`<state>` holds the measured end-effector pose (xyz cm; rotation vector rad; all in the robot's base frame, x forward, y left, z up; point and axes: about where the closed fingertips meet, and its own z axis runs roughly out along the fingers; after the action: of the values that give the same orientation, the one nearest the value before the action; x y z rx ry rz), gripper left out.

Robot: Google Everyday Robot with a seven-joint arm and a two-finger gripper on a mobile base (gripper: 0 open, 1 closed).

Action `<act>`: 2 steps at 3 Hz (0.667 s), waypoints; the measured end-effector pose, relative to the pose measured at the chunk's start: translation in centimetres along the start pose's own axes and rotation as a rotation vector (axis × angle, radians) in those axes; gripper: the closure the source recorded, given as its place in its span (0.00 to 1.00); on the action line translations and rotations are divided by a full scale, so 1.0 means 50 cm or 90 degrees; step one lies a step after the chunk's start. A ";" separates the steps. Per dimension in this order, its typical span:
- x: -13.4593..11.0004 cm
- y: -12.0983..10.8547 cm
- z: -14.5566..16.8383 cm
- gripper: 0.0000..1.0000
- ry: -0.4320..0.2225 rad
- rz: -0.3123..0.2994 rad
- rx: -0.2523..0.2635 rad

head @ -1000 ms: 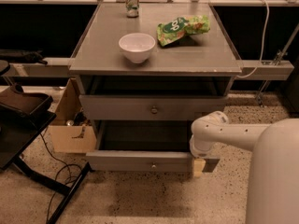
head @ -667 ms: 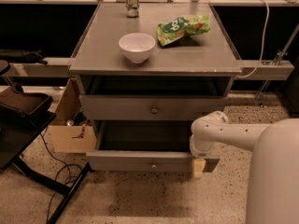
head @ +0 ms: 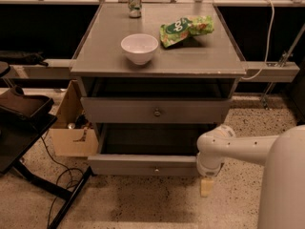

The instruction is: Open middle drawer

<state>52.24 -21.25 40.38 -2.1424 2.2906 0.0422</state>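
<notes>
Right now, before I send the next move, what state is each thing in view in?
upper drawer: looks shut.
middle drawer: pulled out.
claw: low by the middle drawer's right end.
bowl: upright, looks empty.
can: upright, at the top's rear edge.
snack bag: lying flat, crumpled.
cardboard box: open-topped, on the floor.
</notes>
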 end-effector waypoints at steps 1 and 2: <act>-0.001 0.069 -0.004 0.43 0.004 -0.005 -0.040; -0.009 0.077 -0.026 0.72 0.007 -0.017 -0.046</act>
<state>48.43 -20.60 41.77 -2.2127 2.2997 0.1150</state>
